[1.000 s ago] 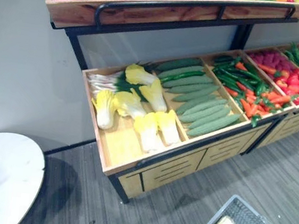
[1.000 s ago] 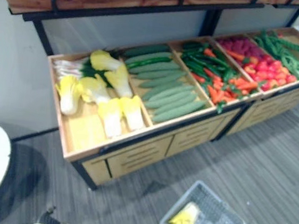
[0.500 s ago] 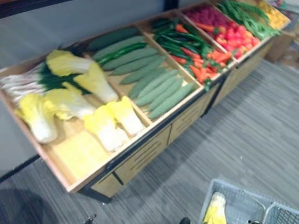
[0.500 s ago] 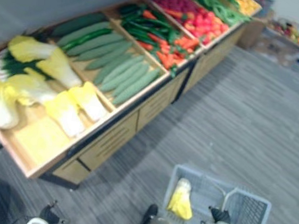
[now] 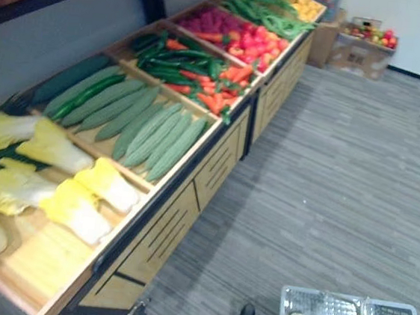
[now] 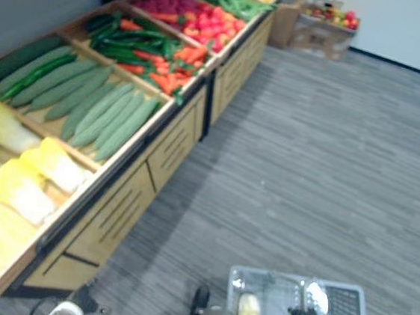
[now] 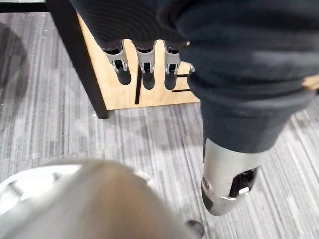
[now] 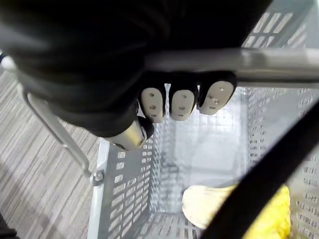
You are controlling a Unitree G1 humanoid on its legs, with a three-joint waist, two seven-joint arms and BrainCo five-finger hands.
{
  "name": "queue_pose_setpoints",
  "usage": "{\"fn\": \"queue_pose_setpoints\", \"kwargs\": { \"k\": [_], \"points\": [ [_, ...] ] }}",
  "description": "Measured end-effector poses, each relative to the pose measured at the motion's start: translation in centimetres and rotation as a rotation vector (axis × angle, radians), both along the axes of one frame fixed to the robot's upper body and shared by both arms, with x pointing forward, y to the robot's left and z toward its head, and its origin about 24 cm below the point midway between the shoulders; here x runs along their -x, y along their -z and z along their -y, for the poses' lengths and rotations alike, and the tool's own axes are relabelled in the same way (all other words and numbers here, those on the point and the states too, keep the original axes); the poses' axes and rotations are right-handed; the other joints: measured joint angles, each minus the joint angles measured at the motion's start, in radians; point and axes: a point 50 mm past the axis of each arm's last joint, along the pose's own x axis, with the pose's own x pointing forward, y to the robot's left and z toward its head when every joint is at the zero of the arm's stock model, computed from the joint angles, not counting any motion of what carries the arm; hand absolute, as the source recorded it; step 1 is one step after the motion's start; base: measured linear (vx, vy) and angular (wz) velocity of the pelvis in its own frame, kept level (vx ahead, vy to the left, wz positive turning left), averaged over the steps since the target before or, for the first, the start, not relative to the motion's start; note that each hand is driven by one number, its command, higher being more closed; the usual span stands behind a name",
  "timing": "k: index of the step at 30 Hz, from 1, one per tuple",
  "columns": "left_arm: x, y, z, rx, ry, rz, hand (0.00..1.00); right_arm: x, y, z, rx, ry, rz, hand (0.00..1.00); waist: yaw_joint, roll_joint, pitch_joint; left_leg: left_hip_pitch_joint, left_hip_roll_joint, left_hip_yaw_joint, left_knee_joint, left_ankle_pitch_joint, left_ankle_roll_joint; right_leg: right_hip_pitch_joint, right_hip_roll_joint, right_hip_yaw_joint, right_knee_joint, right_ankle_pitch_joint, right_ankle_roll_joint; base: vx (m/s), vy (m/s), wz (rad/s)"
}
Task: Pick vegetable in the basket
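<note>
Right hand (image 8: 182,103) curls round the metal handle (image 8: 279,63) of the grey mesh basket (image 8: 130,196), which holds a pale yellow cabbage (image 8: 203,201). Left hand (image 7: 144,62) hangs with fingers relaxed.

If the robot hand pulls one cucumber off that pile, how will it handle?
The cucumbers look long, round and smooth, so one likely rolls or slips. All lie straight, so probably stiff. Packed side by side, neighbours may shift.
</note>
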Motion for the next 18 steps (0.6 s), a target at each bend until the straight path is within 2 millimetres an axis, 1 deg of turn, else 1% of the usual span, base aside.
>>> {"fn": "queue_pose_setpoints", "kwargs": {
  "k": [1, 2, 3, 4, 5, 6, 7, 9, 10, 11, 12, 13, 14, 15, 16, 17, 18],
  "points": [
    [-0.2, -0.1, -0.1, -0.004, 0.002, 0.007, 0.00, -0.4, -0.4, 0.6, 0.019, -0.003, 0.011, 1.00, 0.003, 0.005, 0.001, -0.026, -0.052, -0.091, -0.036, -0.025, -0.005, 0.013, -0.002, 0.035, -0.018, 0.002, 0.003, 0.04, -0.014, -0.77],
    [-0.2, -0.1, -0.1, -0.006, 0.002, 0.011, 0.00, -0.5, -0.7, 1.0, 0.029, -0.004, 0.015, 1.00, 0.003, 0.010, 0.002, -0.035, -0.071, -0.120, -0.059, -0.029, -0.010, 0.019, -0.002, 0.043, -0.026, 0.004, 0.005, 0.04, -0.013, -0.90],
    [-0.4, -0.2, 0.0, -0.008, 0.004, 0.024, 0.00, -0.8, -1.1, 1.6, 0.051, -0.009, 0.026, 1.00, 0.011, 0.021, 0.004, -0.050, -0.104, -0.164, -0.119, -0.034, -0.017, 0.018, -0.002, 0.060, -0.028, 0.005, 0.008, 0.03, 0.005, -0.73],
    [-0.6, -0.3, 0.1, -0.006, 0.009, 0.033, 0.00, -0.9, -1.5, 2.1, 0.066, -0.013, 0.034, 1.00, 0.018, 0.029, 0.006, -0.065, -0.123, -0.195, -0.172, -0.034, -0.018, 0.016, -0.001, 0.065, -0.031, 0.007, 0.010, 0.02, 0.041, -0.82],
    [-0.6, -0.3, 0.1, -0.003, 0.008, 0.039, 0.00, -1.3, -2.1, 2.7, 0.089, -0.020, 0.052, 1.00, 0.019, 0.035, 0.008, -0.090, -0.153, -0.241, -0.263, -0.033, -0.017, 0.014, 0.002, 0.084, -0.042, 0.015, 0.022, 0.02, 0.058, -0.57],
    [-0.7, -0.3, 0.2, -0.001, 0.009, 0.043, 0.00, -1.5, -2.3, 2.9, 0.098, -0.024, 0.059, 1.00, 0.020, 0.036, 0.008, -0.098, -0.168, -0.261, -0.304, -0.033, -0.017, 0.011, 0.001, 0.092, -0.044, 0.017, 0.025, 0.01, 0.085, -0.54],
    [-0.7, -0.3, 0.4, 0.005, 0.007, 0.050, 0.00, -1.8, -2.9, 3.5, 0.120, -0.029, 0.070, 1.00, 0.023, 0.042, 0.010, -0.117, -0.208, -0.332, -0.399, -0.027, -0.016, 0.003, 0.001, 0.114, -0.045, 0.019, 0.028, 0.00, 0.078, -0.38],
    [-0.8, -0.3, 0.5, 0.008, 0.006, 0.057, 0.00, -2.2, -3.3, 4.0, 0.135, -0.031, 0.079, 1.00, 0.028, 0.052, 0.015, -0.134, -0.232, -0.397, -0.461, -0.024, -0.016, -0.006, 0.002, 0.124, -0.045, 0.019, 0.028, -0.01, 0.128, -0.38],
    [-1.0, -0.3, 0.8, 0.016, 0.004, 0.069, 0.00, -2.5, -3.7, 4.3, 0.149, -0.035, 0.092, 1.00, 0.043, 0.069, 0.024, -0.154, -0.249, -0.455, -0.499, -0.011, -0.015, -0.021, 0.009, 0.144, -0.041, 0.020, 0.029, -0.01, 0.171, -0.44],
    [-1.0, -0.3, 0.9, 0.018, 0.000, 0.070, 0.00, -2.5, -3.7, 4.3, 0.150, -0.036, 0.093, 1.00, 0.050, 0.072, 0.025, -0.157, -0.257, -0.465, -0.499, -0.006, -0.013, -0.026, 0.011, 0.153, -0.042, 0.021, 0.031, 0.02, 0.216, -0.56],
    [-0.9, -0.3, 0.9, 0.020, -0.010, 0.068, 0.00, -2.7, -3.6, 3.9, 0.144, -0.048, 0.101, 1.00, 0.063, 0.074, 0.026, -0.159, -0.264, -0.456, -0.498, -0.004, -0.014, -0.033, 0.007, 0.168, -0.043, 0.029, 0.043, 0.06, 0.181, -0.40],
    [-0.9, -0.3, 0.9, 0.022, -0.020, 0.070, 0.00, -3.0, -3.5, 3.4, 0.134, -0.056, 0.115, 1.00, 0.065, 0.082, 0.033, -0.155, -0.271, -0.456, -0.488, -0.004, -0.014, -0.031, 0.001, 0.174, -0.045, 0.035, 0.051, 0.09, 0.218, -0.34],
    [-0.9, -0.3, 0.9, 0.026, -0.033, 0.071, 0.00, -3.2, -3.4, 2.9, 0.126, -0.065, 0.120, 1.00, 0.067, 0.077, 0.041, -0.158, -0.272, -0.454, -0.470, -0.004, -0.014, -0.032, 0.001, 0.187, -0.049, 0.041, 0.059, 0.08, 0.179, -0.24],
    [-0.8, -0.2, 1.0, 0.028, -0.042, 0.071, 0.00, -3.4, -3.3, 2.6, 0.121, -0.075, 0.122, 1.00, 0.070, 0.077, 0.041, -0.158, -0.272, -0.451, -0.459, -0.004, -0.014, -0.031, 0.004, 0.202, -0.050, 0.045, 0.065, 0.09, 0.169, -0.49],
    [-0.4, -0.1, 1.1, 0.033, -0.054, 0.063, 0.00, -3.9, -3.2, 1.7, 0.110, -0.100, 0.137, 1.00, 0.082, 0.079, 0.040, -0.150, -0.272, -0.454, -0.435, -0.005, -0.013, -0.019, 0.015, 0.237, -0.062, 0.048, 0.068, 0.13, 0.161, -0.98],
    [0.0, 0.0, 1.2, 0.035, -0.060, 0.055, 0.00, -4.5, -3.1, 0.8, 0.098, -0.134, 0.151, 1.00, 0.102, 0.079, 0.040, -0.126, -0.270, -0.440, -0.418, -0.022, 0.017, 0.002, 0.030, 0.285, -0.074, 0.050, 0.071, 0.15, 0.155, -1.02],
    [0.1, 0.0, 1.2, 0.035, -0.060, 0.053, 0.00, -4.7, -3.1, 0.4, 0.092, -0.139, 0.161, 1.00, 0.101, 0.077, 0.039, -0.119, -0.268, -0.427, -0.413, -0.031, 0.022, 0.010, 0.032, 0.299, -0.081, 0.051, 0.073, 0.14, 0.119, -0.77]
  ]
}}
